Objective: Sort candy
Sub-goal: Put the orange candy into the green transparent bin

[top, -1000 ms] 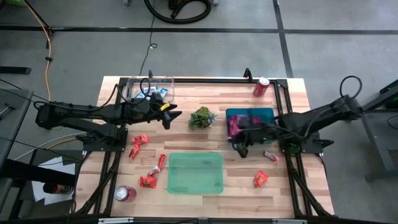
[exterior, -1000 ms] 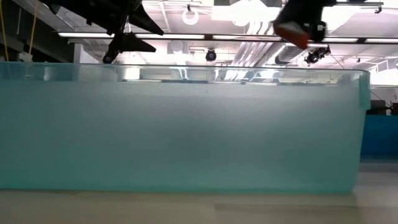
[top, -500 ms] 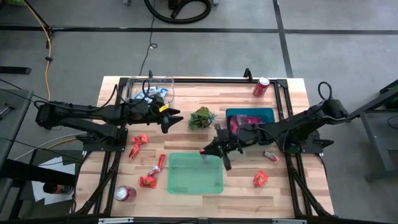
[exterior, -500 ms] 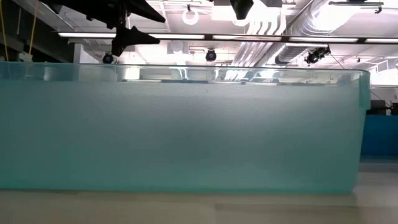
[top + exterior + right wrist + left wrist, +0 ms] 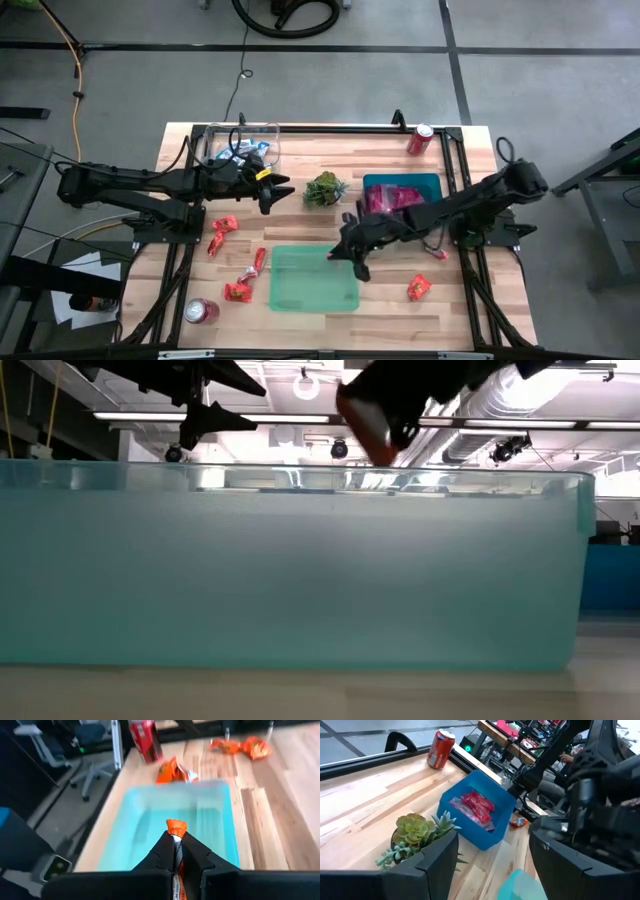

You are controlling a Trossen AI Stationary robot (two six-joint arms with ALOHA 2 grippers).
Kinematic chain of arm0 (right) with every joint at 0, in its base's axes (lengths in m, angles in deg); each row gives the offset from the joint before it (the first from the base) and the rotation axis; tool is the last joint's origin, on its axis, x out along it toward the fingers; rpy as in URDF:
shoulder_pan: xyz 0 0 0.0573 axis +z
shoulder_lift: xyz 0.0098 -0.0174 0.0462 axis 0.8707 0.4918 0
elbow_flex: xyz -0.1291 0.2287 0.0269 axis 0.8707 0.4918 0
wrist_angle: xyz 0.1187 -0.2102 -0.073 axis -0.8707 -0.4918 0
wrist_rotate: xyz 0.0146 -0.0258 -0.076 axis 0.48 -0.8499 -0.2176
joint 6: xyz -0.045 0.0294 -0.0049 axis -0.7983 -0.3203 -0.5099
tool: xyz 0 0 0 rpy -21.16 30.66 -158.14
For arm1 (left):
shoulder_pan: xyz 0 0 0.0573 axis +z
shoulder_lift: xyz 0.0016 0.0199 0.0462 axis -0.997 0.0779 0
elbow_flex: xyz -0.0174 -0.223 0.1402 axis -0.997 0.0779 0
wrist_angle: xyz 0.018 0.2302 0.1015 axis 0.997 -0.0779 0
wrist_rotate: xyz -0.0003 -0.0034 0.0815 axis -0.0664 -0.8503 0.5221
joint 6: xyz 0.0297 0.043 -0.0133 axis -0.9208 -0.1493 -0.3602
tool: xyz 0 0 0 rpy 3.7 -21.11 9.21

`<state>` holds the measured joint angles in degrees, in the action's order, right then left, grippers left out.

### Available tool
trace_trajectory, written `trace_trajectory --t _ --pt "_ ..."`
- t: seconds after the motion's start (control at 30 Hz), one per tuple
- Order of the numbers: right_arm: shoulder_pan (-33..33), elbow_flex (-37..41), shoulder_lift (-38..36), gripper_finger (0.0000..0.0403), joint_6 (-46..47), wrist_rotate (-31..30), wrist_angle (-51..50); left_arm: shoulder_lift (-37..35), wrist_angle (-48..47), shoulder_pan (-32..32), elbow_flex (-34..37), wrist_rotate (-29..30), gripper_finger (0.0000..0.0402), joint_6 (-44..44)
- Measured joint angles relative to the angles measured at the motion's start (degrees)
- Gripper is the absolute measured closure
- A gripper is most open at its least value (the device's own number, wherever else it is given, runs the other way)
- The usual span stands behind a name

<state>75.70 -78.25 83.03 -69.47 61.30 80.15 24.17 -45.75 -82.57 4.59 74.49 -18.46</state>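
Right gripper (image 5: 175, 851) pinches a flat, shiny orange-red candy (image 5: 175, 827) over the green bin (image 5: 150, 820); left gripper (image 5: 283, 187) gapes empty.

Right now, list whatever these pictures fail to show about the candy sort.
- Low view: the translucent green plastic bin fills the picture, hiding the table and loose candies.
- Right wrist view: the orange-wrapped candy shows only a narrow strip; the right gripper covers the rest.
- High view: sweets in the clear container are too small to count, partly under the left arm.
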Motion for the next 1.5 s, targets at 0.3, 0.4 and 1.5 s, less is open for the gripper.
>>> trace_trajectory --t 0.3,0.4,1.5 --pt "-0.05 -0.03 9.22 0.0399 0.87 0.85 -0.63 0.0 0.0 0.0 0.0 0.76 0.0169 0.01" --pt "-0.53 -0.03 10.12 0.0398 3.96 0.91 -1.37 0.0 0.0 0.0 0.0 1.5 0.0169 0.02" --pt "-3.2 -10.09 -6.87 0.018 4.19 2.11 -49.95 0.0 -0.44 0.0 0.0 3.35 0.0169 -0.26"
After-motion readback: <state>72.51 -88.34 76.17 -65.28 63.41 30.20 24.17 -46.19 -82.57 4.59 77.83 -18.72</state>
